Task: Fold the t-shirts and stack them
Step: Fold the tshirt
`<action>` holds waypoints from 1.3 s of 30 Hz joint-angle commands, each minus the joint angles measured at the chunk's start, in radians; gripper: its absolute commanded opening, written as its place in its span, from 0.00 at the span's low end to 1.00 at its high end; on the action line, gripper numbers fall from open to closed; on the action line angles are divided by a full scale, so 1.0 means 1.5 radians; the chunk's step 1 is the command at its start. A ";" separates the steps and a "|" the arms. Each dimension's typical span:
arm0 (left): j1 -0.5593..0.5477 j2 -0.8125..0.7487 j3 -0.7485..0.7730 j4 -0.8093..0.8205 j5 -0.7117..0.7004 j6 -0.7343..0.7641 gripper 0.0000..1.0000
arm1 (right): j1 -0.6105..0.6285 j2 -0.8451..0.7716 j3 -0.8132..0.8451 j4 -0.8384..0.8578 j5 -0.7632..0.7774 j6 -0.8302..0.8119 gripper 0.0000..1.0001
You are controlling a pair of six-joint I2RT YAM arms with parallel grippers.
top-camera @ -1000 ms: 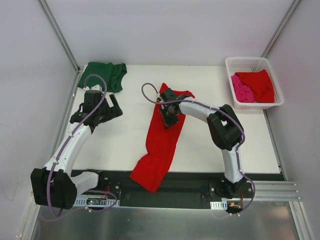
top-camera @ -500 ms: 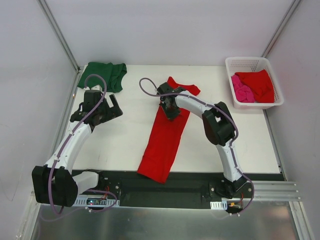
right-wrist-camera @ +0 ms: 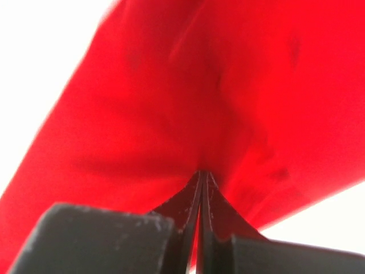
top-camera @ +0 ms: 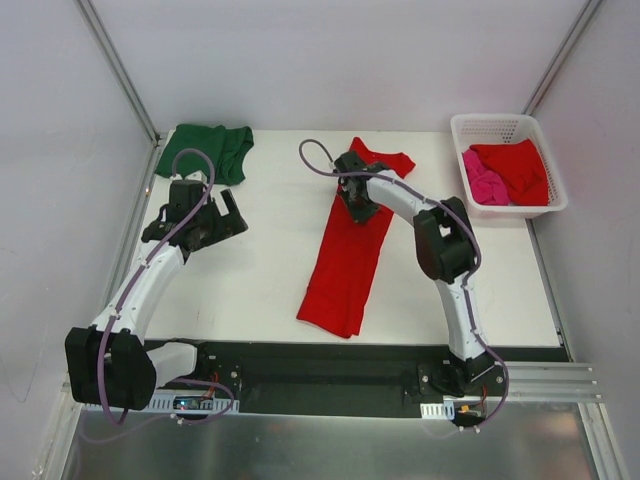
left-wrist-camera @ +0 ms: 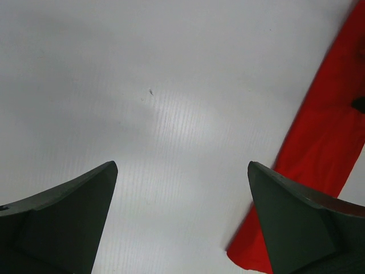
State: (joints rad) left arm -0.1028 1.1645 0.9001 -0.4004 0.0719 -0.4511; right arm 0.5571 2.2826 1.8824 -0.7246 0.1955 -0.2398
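Note:
A bright red t-shirt (top-camera: 348,255) lies stretched out long on the white table, from the far middle towards the near edge. My right gripper (top-camera: 357,205) is shut on its upper part; in the right wrist view the cloth (right-wrist-camera: 217,91) is pinched between the closed jaws (right-wrist-camera: 201,174). A dark green t-shirt (top-camera: 207,150) lies crumpled at the far left corner. My left gripper (top-camera: 222,218) is open and empty over bare table, left of the red shirt, whose edge (left-wrist-camera: 319,148) shows in the left wrist view. Another red tee (top-camera: 518,170) and a pink one (top-camera: 483,183) lie in the basket.
A white lattice basket (top-camera: 502,124) stands at the far right corner of the table (top-camera: 250,280). White walls enclose the table on three sides. A black strip and metal rail run along the near edge by the arm bases.
My right gripper has dragged the red t-shirt away from me and to the right, pulling its lower end off the near edge onto the table. The left arm has barely moved.

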 commanded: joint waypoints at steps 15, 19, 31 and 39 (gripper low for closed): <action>-0.024 0.105 0.049 0.168 0.291 0.030 0.95 | -0.006 -0.357 -0.227 0.007 0.051 0.087 0.02; -0.054 0.190 0.123 0.167 0.303 0.024 0.92 | -0.029 -0.289 -0.189 0.002 0.074 0.113 0.01; -0.074 0.143 0.089 0.166 0.286 0.042 0.93 | -0.108 -0.060 0.081 -0.057 0.122 0.114 0.01; -0.072 0.131 0.081 0.160 0.290 0.051 0.93 | -0.190 -0.012 0.120 -0.047 0.122 0.095 0.01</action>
State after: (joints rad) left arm -0.2150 1.3941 1.0275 -0.1699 0.4946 -0.4042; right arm 0.3279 2.2292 2.0155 -0.7734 0.3508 -0.0792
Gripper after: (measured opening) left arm 0.932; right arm 0.013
